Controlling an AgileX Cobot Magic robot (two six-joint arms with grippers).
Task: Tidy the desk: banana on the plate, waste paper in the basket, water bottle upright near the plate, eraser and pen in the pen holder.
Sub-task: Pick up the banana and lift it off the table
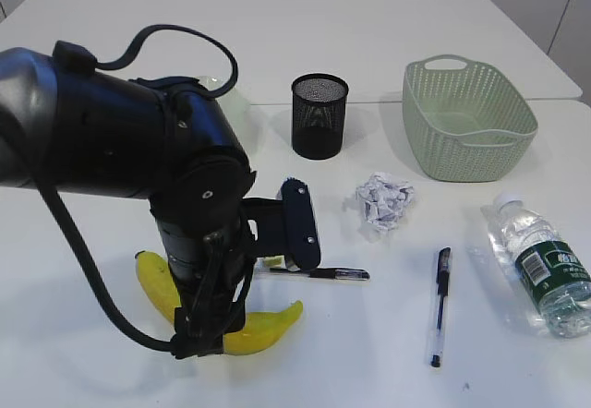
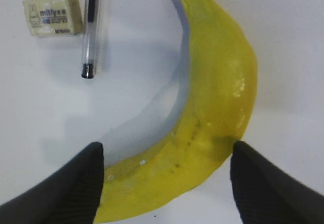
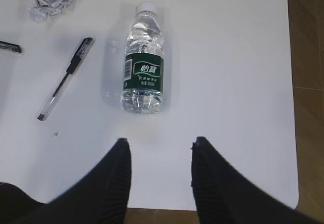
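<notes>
Nothing tidied yet. Left gripper [image 2: 164,176] wide open, straddling banana [image 2: 212,107], no grip. Right gripper [image 3: 159,171] part open, empty. Paper [image 1: 385,201], bottle [image 1: 542,265], pens, eraser [image 2: 53,15] loose mid-desk; holder [image 1: 319,115], basket [image 1: 466,117] near far edge.

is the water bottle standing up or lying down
Lying down. The water bottle rests on its side on the table, white cap toward the basket, its label facing up. No gripper touches it.
</notes>
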